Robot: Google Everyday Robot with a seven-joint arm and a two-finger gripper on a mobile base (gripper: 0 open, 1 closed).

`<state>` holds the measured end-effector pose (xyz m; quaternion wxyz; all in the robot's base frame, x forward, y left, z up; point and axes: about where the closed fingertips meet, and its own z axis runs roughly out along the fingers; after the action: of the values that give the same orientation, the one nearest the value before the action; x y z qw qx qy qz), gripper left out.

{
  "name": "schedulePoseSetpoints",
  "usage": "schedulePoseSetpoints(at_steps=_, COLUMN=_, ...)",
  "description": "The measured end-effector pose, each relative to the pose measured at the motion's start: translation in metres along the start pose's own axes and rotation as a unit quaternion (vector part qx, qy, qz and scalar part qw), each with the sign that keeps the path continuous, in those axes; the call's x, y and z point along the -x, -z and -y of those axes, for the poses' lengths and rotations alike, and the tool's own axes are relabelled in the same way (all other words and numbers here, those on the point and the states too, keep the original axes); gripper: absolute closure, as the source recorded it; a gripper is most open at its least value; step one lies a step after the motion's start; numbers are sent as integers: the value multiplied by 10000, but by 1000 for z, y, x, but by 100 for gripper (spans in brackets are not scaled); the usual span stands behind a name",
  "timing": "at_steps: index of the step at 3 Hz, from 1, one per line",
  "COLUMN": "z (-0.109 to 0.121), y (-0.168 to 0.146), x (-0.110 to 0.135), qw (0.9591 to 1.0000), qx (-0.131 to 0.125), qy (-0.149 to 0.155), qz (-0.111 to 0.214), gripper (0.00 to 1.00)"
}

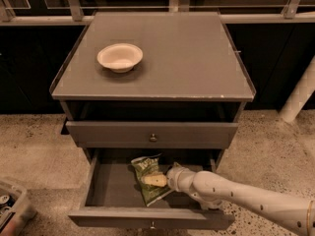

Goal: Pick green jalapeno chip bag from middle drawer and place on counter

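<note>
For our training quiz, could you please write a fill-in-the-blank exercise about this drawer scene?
The middle drawer stands ____.
The green jalapeno chip bag lies ____ that drawer.
The bowl on the counter is ____.
The gripper is at the bag, ____ counter level.
Missing: open; inside; empty; below.

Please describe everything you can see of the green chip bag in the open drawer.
The green jalapeno chip bag is a small, crinkly, dark-green packet with pale lettering near its top. It lies flat, slightly askew, on the floor of the open middle drawer, near the middle. The gripper, reaching in from the right of the picture, has a yellowish finger over the bag's front.
</note>
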<state>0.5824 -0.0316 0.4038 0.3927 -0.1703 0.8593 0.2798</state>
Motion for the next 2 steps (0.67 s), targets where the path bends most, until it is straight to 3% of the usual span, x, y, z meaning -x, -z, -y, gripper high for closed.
schedulePoseSetpoints(at_steps=1, z=3, y=-10, x=-12, qw=9998, qx=-163, qy=-68, qz=-83, gripper=0)
schedulePoseSetpoints(at_steps=2, z=4, y=-10, x=-12, qw=9998, qx=-176, qy=-65, qz=-75, gripper=19)
